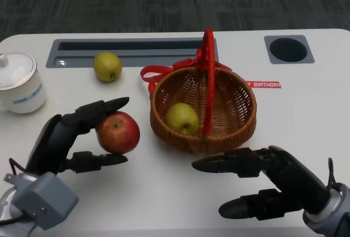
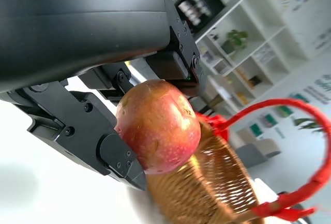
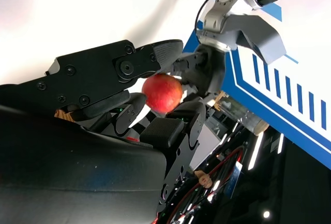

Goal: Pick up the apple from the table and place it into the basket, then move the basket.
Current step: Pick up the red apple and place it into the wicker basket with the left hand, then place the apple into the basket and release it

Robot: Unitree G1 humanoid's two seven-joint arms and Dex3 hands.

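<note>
Left hand point(image 1: 68, 138) grips round red apple point(image 1: 117, 133), just left of brown woven wicker basket point(image 1: 232, 119). You carry apple rightward toward rim. Right hand point(image 1: 262, 185) empty, fingers apart, near basket front.

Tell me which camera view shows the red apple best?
The left wrist view: the red apple is large near the middle of the frame, gripped by the left hand. The head view shows it smaller; the right wrist view shows it distant, partly hidden behind fingers.

White cup point(image 1: 19, 84) — cut off at picture's edge.
</note>
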